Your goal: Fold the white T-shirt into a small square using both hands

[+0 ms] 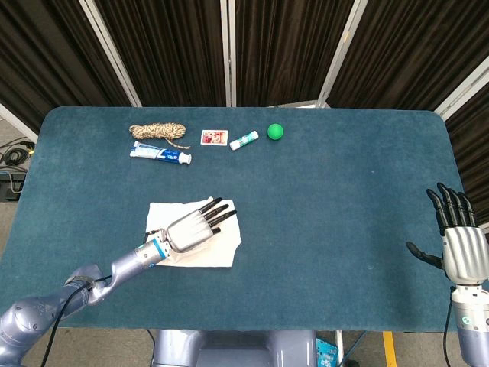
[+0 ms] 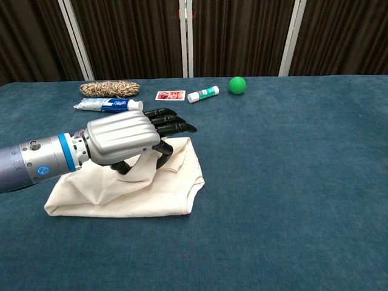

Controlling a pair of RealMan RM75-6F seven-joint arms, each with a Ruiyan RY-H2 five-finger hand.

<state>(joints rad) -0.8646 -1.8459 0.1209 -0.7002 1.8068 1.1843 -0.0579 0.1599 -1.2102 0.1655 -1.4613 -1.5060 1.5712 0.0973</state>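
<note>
Blue tabletop (image 1: pixel 328 199), dark curtains (image 1: pixel 283 46) behind. White T-shirt (image 1: pixel 218 248) near front left, pinched under left robot hand (image 1: pixel 192 229). Right robot hand (image 1: pixel 461 248) off right edge, spread, holding nothing.

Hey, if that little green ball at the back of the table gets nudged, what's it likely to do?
The green ball looks round and smooth, so it would probably roll rather than slide. The blue cloth table may slow it somewhat. It looks small, so it is likely light. Nothing touches it; the glue stick lies beside it, apart.
</note>
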